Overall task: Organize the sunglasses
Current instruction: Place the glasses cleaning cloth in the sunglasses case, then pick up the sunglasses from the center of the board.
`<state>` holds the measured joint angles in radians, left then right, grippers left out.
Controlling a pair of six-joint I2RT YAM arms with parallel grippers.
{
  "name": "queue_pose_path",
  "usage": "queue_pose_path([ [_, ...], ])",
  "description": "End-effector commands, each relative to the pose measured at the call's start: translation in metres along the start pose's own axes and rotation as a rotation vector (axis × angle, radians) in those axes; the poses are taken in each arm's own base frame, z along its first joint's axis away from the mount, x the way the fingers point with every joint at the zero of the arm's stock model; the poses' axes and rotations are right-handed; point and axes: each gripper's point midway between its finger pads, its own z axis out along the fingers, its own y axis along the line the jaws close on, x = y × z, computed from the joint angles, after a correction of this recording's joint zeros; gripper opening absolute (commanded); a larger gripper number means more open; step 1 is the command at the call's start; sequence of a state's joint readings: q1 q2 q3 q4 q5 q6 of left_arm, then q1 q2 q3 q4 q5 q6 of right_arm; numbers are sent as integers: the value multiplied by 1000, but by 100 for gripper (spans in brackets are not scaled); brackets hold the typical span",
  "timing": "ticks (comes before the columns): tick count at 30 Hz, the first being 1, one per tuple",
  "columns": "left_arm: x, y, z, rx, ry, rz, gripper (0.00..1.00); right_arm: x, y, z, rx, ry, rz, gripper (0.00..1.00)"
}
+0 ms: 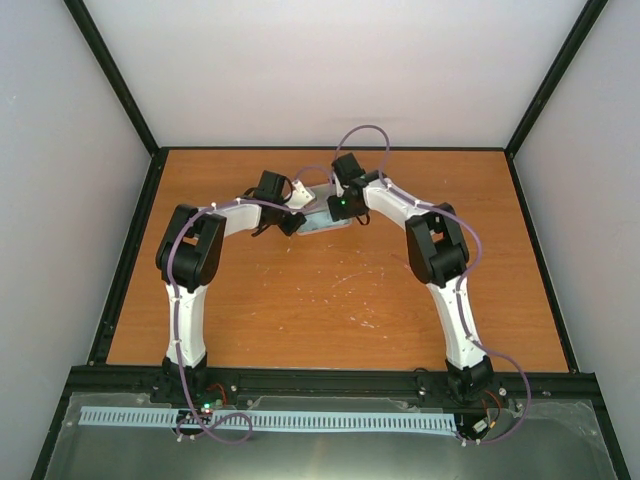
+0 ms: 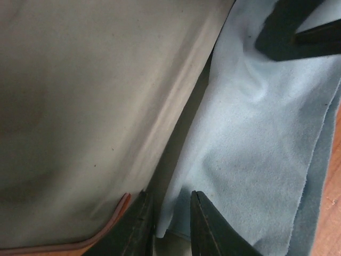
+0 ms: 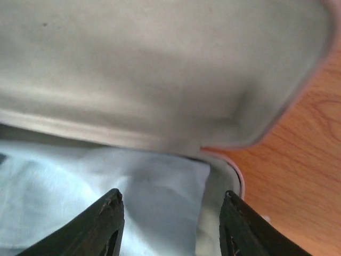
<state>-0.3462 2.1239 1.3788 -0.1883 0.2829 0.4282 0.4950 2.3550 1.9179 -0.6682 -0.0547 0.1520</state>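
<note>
At the far middle of the surface point(image 1: 330, 300), where both arms meet, the sunglasses show in no view. My guess is that they lie inside the open case point(image 1: 322, 224) beneath the cloth point(image 2: 256, 138), though nothing confirms it. The cloth lies rumpled in the case, its edge running along the pale lid point(image 3: 160, 69). The right fingers point(image 3: 101, 224) are spread wide above the cloth with nothing between them. The left fingers point(image 2: 208, 229) stand only slightly apart at the cloth's edge, a fold of it lying in the gap; whether they pinch it I cannot tell. The step in hand looks like tucking the cloth into the case, with closing to follow. The next move calls for both sets of fingers to clear the case, then one to press the lid down without trapping cloth in the seam. The top view gives the arms' placing but hides most of the case beneath them; only the wrist views show the cloth's folds, the lid's lining and the pink rim.
</note>
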Motion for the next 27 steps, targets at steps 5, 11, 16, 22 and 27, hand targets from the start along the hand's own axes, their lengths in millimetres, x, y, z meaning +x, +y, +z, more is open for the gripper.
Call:
queue_pose_path([
  [5,26,4,3,-36,77,-21,23,-21,-53,-89,187,-130,104,57],
  [11,26,7,2,-54,75,-13,23,39,-127,-124,372,-33,407,58],
  [16,25,8,0,-62,71,-9,23,126,-167,-141,457,110,616,58],
  [22,22,9,-1,-66,63,-2,23,188,-181,-165,518,211,765,56],
  [27,22,8,-1,-61,62,-4,23,197,-182,-186,543,140,817,53],
])
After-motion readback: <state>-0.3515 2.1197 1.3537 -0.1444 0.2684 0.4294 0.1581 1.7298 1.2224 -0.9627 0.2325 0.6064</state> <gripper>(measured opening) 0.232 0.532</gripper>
